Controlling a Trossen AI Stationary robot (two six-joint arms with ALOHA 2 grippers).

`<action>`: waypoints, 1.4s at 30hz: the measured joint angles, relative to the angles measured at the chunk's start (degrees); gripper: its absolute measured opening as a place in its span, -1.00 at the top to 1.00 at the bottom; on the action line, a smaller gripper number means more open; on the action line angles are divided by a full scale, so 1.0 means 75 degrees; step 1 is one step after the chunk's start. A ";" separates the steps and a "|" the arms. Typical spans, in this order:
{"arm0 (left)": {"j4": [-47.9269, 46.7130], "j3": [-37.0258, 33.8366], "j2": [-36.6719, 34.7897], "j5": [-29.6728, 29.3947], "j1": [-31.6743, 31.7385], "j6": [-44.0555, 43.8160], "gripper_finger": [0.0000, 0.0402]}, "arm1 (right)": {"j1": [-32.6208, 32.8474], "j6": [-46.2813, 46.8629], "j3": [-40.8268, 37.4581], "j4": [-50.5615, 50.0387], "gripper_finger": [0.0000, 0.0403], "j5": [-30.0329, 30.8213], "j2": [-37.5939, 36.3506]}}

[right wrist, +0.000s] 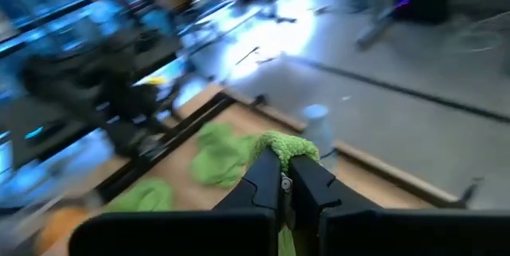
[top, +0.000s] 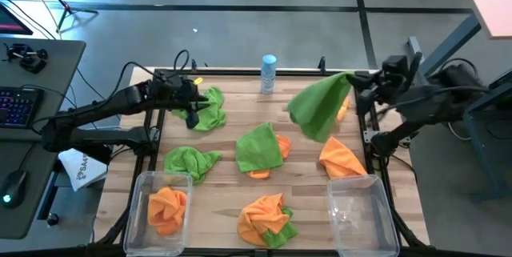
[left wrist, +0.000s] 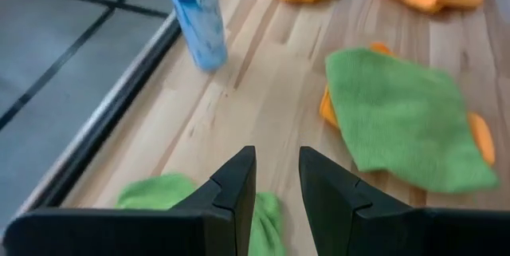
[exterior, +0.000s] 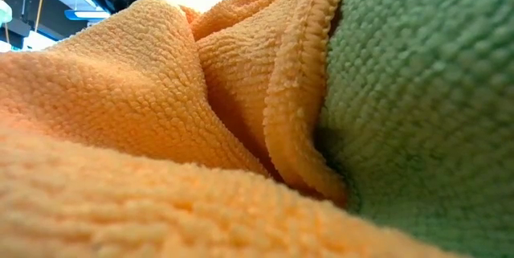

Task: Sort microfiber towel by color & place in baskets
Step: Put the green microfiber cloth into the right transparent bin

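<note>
- Pressed right against the low camera, an orange towel (exterior: 144, 129) and a green towel (exterior: 426, 105) fill that view; I take them for the mixed heap (top: 266, 218) at the near edge, between the two baskets.
- Right gripper (right wrist: 285, 178) is pinched shut on a green cloth (top: 320, 106), held up over the far right of the table (top: 216, 201) so it hangs free of the orange ones (top: 340, 158) beneath.
- Right basket (top: 362, 213), near right, looks bare; I'd judge the green is meant for it, since the left basket (top: 164, 209) holds only orange.
- Left gripper (left wrist: 277, 178) hovers over a green towel (top: 208, 106) at far left, fingers a narrow gap apart and holding nothing.
- Loose cloths lie mid-table: green over orange (top: 261, 150) and another green (top: 190, 161); a bottle (top: 268, 73) stands at the far edge.
</note>
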 joint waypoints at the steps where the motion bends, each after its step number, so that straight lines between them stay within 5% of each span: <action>1: -0.0013 -0.0064 0.0000 0.0000 0.0000 -0.0065 0.56 | 0.0095 -0.0118 0.0140 -0.0002 1.00 -0.0243 0.0000; 8: 0.0026 -0.0145 -0.0003 0.0000 0.0000 -0.0447 0.56 | 0.0513 -0.0835 0.0745 -0.0042 1.00 -0.2531 -0.0003; 15: 0.0026 -0.0145 -0.0003 0.0002 -0.0003 -0.0327 0.56 | 0.0698 -0.3295 0.0689 -0.0057 1.00 -0.4885 0.0240; 20: 0.0026 -0.0145 -0.0003 0.0000 -0.0003 -0.0321 0.56 | 0.0723 -0.3485 0.0683 -0.0054 1.00 -0.6009 0.0658; 28: 0.0026 -0.0145 -0.0003 0.0000 -0.0003 -0.0362 0.56 | 0.1276 -0.1856 0.0681 -0.0045 1.00 -0.7693 0.1133; 34: 0.0024 -0.0145 -0.0003 0.0000 -0.0003 -0.0368 0.56 | 0.2246 0.0614 0.0681 -0.0045 1.00 -0.8743 0.1238; 42: 0.0029 -0.0145 -0.0003 0.0000 -0.0003 -0.0394 0.56 | 0.3839 0.4830 0.0678 -0.0047 1.00 -1.1103 0.1364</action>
